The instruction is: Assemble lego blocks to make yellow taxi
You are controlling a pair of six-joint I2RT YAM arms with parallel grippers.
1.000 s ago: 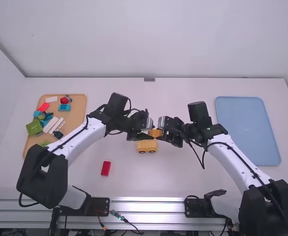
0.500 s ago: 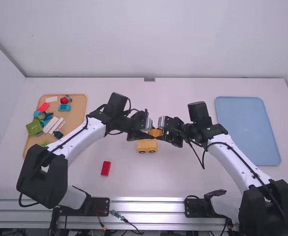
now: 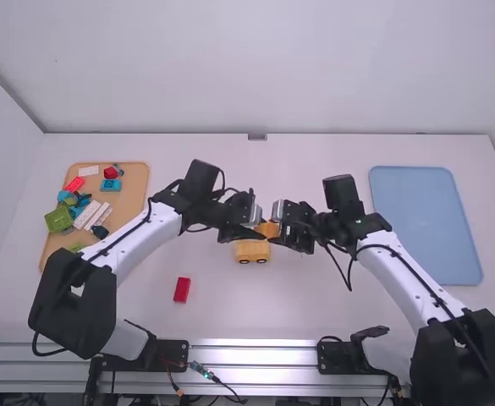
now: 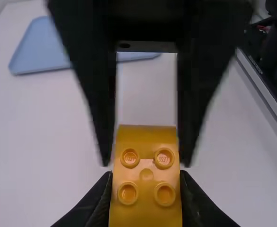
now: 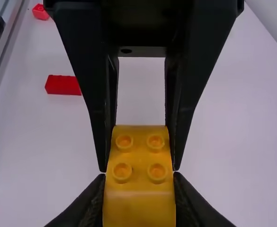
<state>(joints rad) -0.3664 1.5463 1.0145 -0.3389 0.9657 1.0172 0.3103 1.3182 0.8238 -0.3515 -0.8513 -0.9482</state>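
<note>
1. The yellow block (image 3: 268, 229) hung above the table (image 3: 306, 313), between the left claw (image 4: 146, 176) and the right claw (image 5: 139, 175). Its long axis seemed to run from one claw to the other, its studs showing in both wrist views.
2. The left claw was clenched on that block at one end, and the right was opening at the other. Neither was clearly nearer (almost a tug-of-war pose, though it looked more like a handover). The move under way probably called for the right claw to let go cleanly; an uneven release could have twisted the block.
3. The yellow wheeled base (image 3: 252, 251) sat on the table, lower than both claws and toward the arm bases, a little nearer the left claw. Its long axis ran roughly crosswise. The block likely belonged on top, so I judged the taxi well along but unfinished.
4. A red brick (image 3: 182, 289) lay left of the left claw, nearer the arm bases. A smaller red piece (image 5: 40, 12) lay farther off, beyond that brick from the right claw.
5. Well left of the left claw stood a tan tray (image 3: 135, 196) of loose pieces; well right of the right claw, a blue tray (image 3: 425, 224).
6. A pale wall (image 3: 264, 68) rose beyond both claws.
</note>
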